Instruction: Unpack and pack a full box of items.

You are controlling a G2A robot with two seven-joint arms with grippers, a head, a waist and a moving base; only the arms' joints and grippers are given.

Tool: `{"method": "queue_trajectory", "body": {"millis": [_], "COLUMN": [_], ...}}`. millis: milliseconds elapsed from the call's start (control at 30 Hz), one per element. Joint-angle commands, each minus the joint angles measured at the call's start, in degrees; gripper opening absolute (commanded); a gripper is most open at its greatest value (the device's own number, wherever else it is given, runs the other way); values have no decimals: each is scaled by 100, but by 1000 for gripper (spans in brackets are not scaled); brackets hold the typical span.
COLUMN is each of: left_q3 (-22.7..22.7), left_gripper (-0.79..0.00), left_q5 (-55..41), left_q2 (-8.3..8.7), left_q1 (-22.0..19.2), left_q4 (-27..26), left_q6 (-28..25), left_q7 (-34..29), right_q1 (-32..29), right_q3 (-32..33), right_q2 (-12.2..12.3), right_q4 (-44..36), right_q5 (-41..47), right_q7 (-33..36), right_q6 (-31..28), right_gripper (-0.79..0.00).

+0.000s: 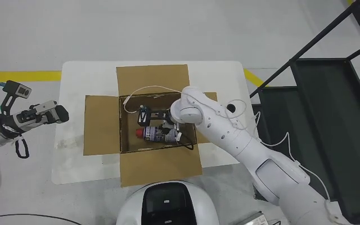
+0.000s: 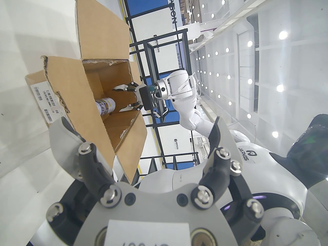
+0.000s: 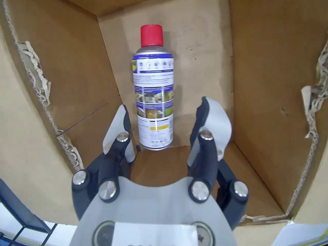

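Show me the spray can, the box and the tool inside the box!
can [image 3: 153,95], right wrist view, middle of its label.
box [image 3: 64,52], right wrist view, an inner side wall.
right tool [image 2: 124,98], left wrist view, midway between its fingertips.

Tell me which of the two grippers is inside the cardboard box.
The right gripper: it is down inside the box, open toward the spray can. The left gripper is outside it, by the table edge.
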Motion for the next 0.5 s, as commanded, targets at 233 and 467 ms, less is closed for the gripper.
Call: {"method": "queue_trajectory", "body": {"millis": [233, 467], "left_q3": [0, 0], "left_gripper": [0, 0], "left_q5": [0, 0], "left_q2": [0, 0], "left_q1": [0, 0], "left_q4": [0, 0], "left_q6": [0, 0], "left_q7": [0, 0], "right_q1": [529, 804], "right_q3": [-849, -1376], "right_q2": [-138, -426], "right_q4": [665, 1358], "right_q5": [550, 825], "right_q7": [12, -54], "right_q6": [12, -54], "right_gripper": [0, 0]}}
